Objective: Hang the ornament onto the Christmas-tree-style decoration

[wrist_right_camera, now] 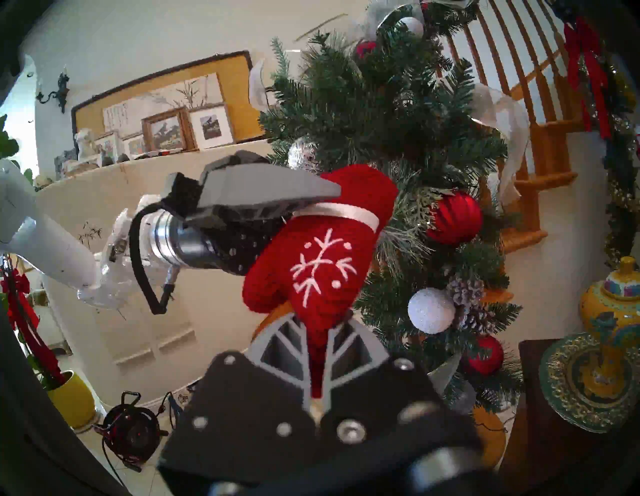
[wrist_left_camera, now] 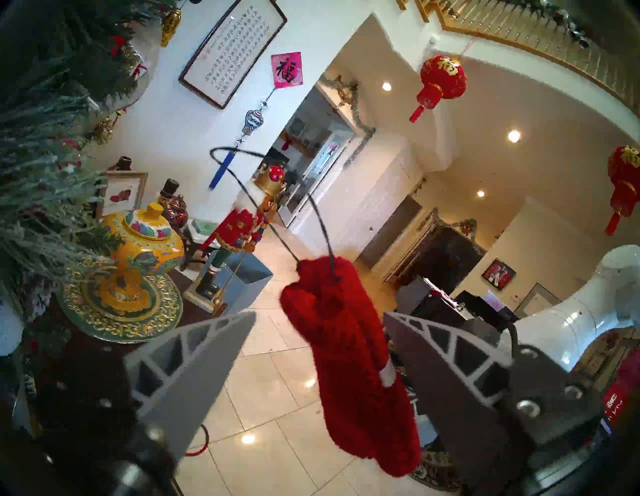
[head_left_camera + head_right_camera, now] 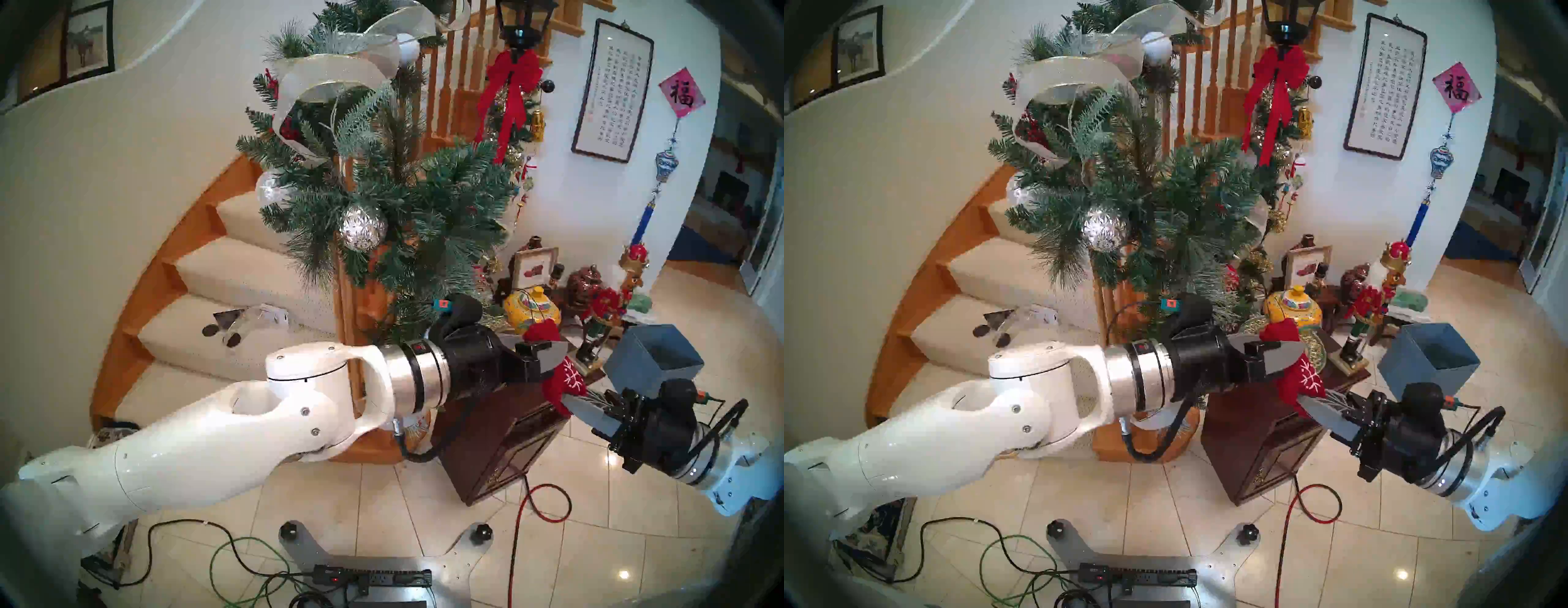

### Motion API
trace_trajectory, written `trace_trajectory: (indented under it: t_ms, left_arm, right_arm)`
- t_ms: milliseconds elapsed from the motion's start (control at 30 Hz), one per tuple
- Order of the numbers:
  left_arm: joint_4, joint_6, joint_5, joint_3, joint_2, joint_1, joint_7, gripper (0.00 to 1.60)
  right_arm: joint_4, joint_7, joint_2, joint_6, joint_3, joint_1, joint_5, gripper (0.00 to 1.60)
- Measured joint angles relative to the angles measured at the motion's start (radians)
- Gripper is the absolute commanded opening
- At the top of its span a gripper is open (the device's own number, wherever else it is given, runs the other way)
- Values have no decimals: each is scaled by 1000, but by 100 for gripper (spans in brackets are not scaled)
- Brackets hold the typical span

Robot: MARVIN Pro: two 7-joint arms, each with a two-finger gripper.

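The red felt mitten point(image 3: 566, 380) with a white snowflake and white cuff stripe hangs in the air in front of the lower end of the bushy green garland point(image 3: 424, 204). My right gripper point(image 3: 570, 401) is shut on the mitten's fingertip end, as the right wrist view point(image 1: 317, 332) shows; the mitten point(image 1: 318, 263) stands up from it. My left gripper point(image 3: 547, 356) is open, one finger on each side of the cuff end point(image 2: 318, 313). The thin dark loop point(image 2: 312, 203) rises free above the mitten point(image 2: 346, 363). The garland point(image 1: 381, 104) is just behind.
A dark wooden cabinet point(image 3: 500, 437) stands below the grippers, with a yellow jar point(image 3: 532, 312) and a nutcracker point(image 3: 606, 310) on it. A blue box point(image 3: 653, 352) is at the right. A slimmer garland with a red bow point(image 3: 513, 85) hangs behind. Cables cross the tiled floor.
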Motion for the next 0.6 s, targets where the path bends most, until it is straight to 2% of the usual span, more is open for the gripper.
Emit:
trace_trajectory:
  t_ms: [133, 200, 267, 467, 600]
  left_arm:
    - [0, 0, -4, 0, 1, 0, 2, 94]
    - [0, 0, -5, 0, 2, 1, 3, 105]
    - [0, 0, -7, 0, 2, 1, 4, 109]
    - [0, 0, -12, 0, 3, 2, 7, 97]
    - [0, 0, -16, 0, 3, 2, 9, 99]
  right_arm:
    - [0, 0, 0, 0, 0, 1, 7, 0]
    - [0, 0, 0, 0, 0, 1, 8, 0]
    - [0, 0, 0, 0, 0, 2, 10, 0]
    - [0, 0, 4, 0, 0, 2, 10, 0]
    - [1, 0, 8, 0, 0, 2, 8, 0]
